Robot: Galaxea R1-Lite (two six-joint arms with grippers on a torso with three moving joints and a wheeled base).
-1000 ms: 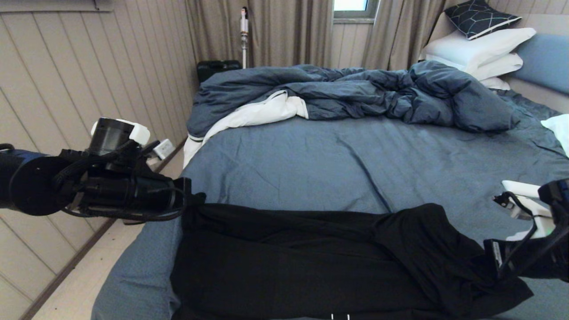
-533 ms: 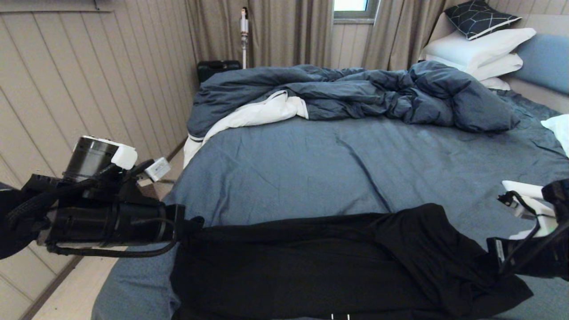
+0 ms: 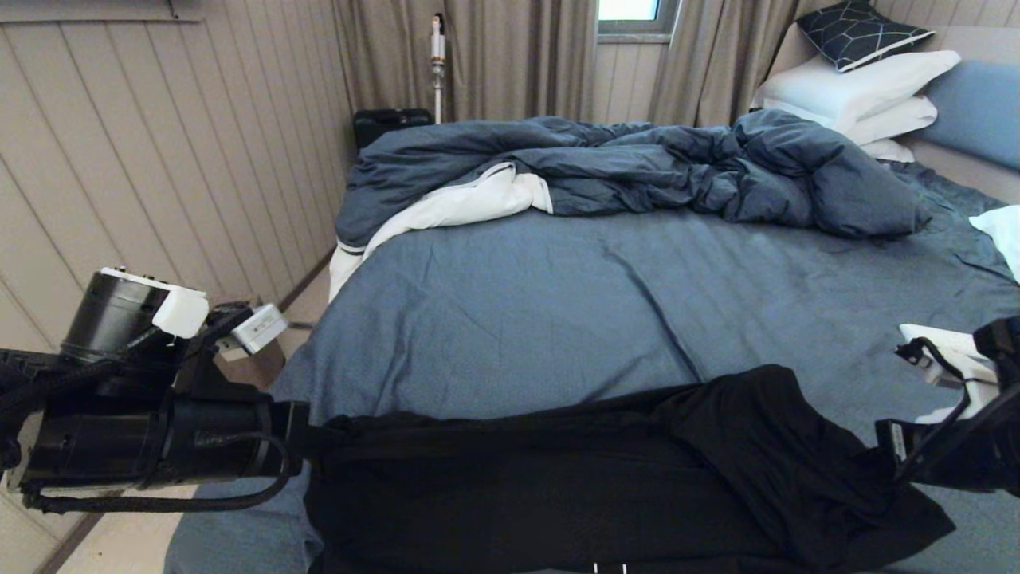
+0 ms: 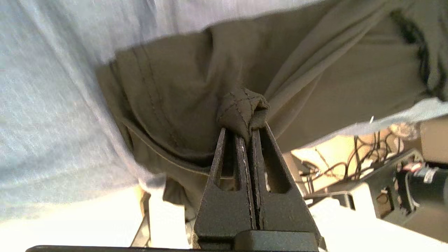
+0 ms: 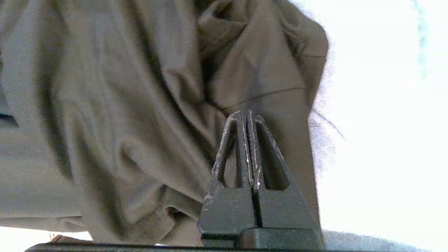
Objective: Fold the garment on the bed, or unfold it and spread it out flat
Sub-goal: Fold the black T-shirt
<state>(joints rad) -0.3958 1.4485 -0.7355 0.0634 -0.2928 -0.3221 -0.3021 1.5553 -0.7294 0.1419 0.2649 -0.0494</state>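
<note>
Near the bed's front edge: black garment pinched in left gripper; right gripper closed, grip on cloth unclear.

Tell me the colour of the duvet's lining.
White, under the dark blue duvet; clearest in the head view.

Beige panelled wall, drawn taupe curtains, small window, pale floor
</note>
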